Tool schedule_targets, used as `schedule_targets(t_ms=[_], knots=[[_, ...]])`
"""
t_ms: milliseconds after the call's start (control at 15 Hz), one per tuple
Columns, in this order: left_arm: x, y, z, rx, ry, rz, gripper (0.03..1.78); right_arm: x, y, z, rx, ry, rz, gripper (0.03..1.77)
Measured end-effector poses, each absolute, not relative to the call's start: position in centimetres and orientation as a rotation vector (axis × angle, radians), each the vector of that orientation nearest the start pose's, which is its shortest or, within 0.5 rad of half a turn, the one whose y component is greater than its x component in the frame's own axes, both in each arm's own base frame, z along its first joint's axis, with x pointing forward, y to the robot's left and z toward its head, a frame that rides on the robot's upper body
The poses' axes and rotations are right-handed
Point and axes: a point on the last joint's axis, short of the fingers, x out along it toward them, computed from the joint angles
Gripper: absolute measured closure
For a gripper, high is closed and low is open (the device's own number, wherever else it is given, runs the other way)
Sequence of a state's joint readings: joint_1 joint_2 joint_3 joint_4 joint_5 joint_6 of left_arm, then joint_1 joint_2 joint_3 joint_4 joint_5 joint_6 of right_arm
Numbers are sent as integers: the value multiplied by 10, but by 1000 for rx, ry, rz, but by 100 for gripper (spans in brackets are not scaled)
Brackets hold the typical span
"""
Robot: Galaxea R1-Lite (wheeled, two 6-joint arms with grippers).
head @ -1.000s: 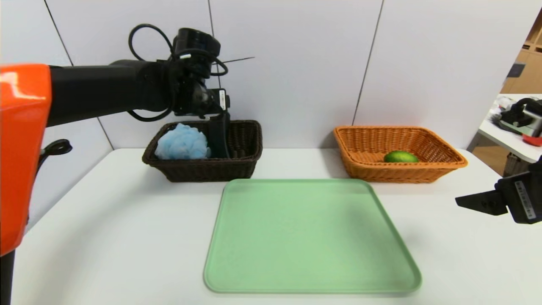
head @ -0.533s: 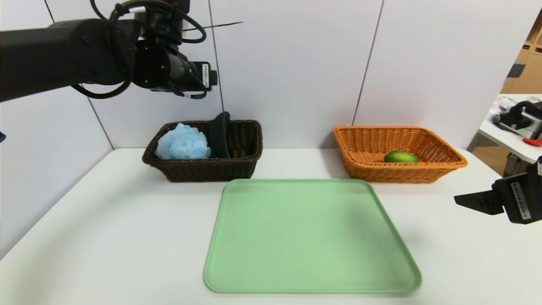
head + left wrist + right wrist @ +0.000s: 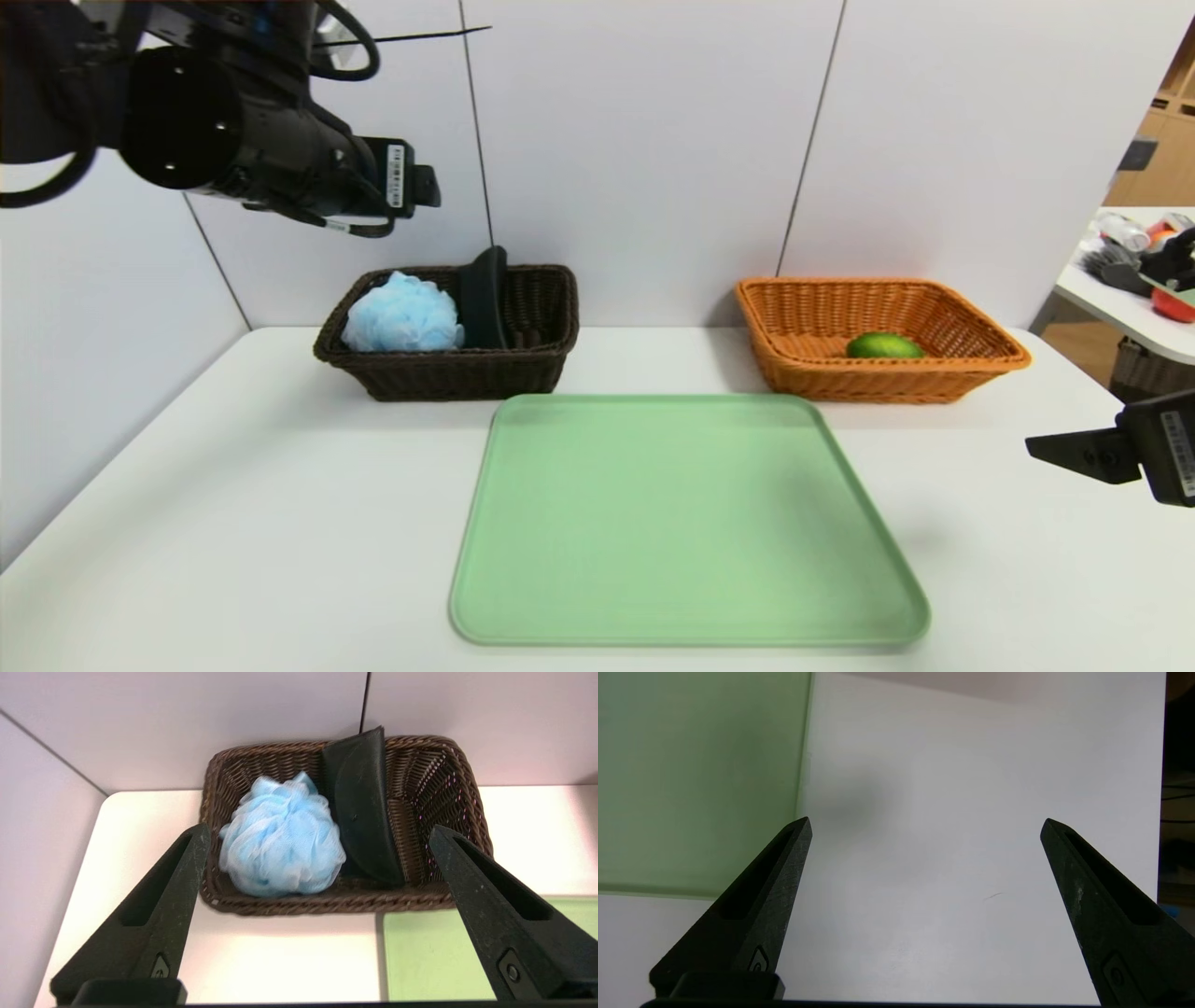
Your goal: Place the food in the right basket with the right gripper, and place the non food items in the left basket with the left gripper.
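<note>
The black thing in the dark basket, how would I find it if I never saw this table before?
Look at the back of the white table for the dark brown basket, left of the orange one. Two things sit inside it. Beside the fluffy blue bath pouf stands the glasses case: long, smooth, matte black, propped on end so its top pokes above the rim.

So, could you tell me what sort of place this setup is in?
Probably a robotics lab or test room: a bare white table against plain wall panels, staged with a green tray, and a cluttered workbench beyond.
</note>
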State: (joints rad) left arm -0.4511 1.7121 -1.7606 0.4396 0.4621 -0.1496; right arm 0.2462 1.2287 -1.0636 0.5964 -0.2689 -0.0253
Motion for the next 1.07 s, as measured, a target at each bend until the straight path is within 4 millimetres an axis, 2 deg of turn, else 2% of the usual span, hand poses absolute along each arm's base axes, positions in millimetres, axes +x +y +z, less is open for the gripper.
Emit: schedule_targets(t_ms=[267,533,800,1067], knots=[[229,-100,355,3,317,35,13,143,23,251,-210,735,-70,11],[184,-63,357,-35,283,101,12,128,13,254,-183,695,-124,11],[136,-28,351,-69,245,174,12,107,4,255,-158,650,-178,11],[90,-11,328,-78,239,183,12,83,-1,254,-142,601,-218,11]])
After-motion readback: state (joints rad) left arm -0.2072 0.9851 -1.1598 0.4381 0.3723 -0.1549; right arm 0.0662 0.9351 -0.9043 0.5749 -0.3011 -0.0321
